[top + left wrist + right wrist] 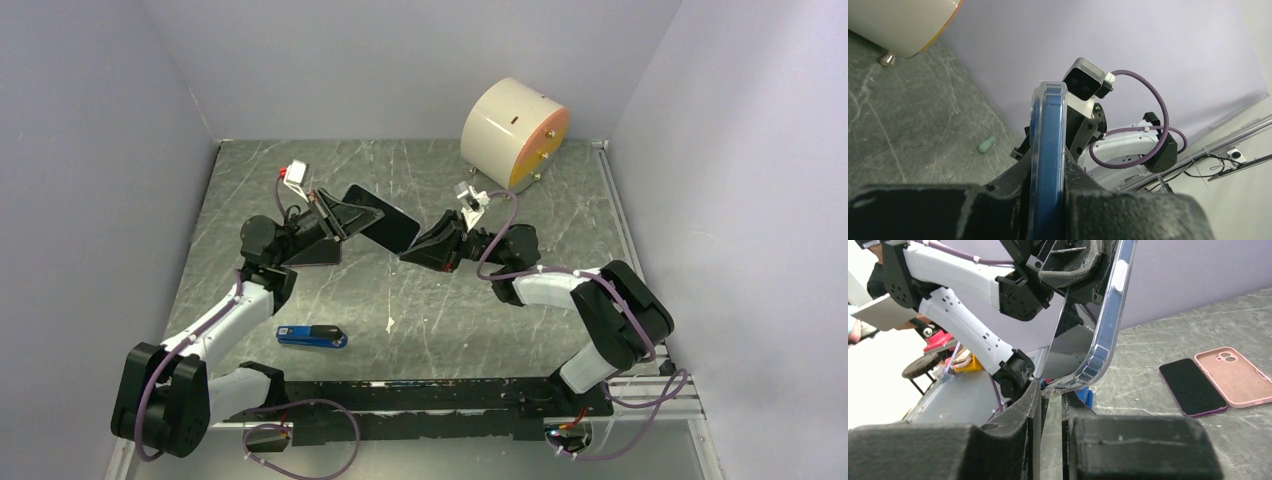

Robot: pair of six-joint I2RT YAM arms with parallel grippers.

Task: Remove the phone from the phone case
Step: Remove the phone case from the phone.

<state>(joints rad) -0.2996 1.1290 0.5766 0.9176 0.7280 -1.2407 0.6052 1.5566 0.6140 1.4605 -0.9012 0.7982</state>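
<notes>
Open table (450, 320) lies front centre; the white drum (512, 132) blocks back right, a blue tool (311, 336) front left.

Overall level: bright, even and diffuse, with no lamp in view.
Top view sharpness: crisp across the table (420, 300), with no motion blur.
Shadows: soft and short, under both arms and beneath the cylinder (515, 135) near the table's far right corner.
Glare: faint grey sheen on the phone (385, 222) screen. The cylinder's pale face is bright but not blown out.
Left wrist view: left fingers (923, 210) are dark and grainy along the bottom edge. The phone's edge near the lens is slightly soft.
Right wrist view: right fingers (1143, 450) are underexposed and out of focus. The clear case (1108, 325) rim shows white highlights, and the background at upper left is washed out.
Distortion: in the top view the walls splay outward towards the top corners.
</notes>
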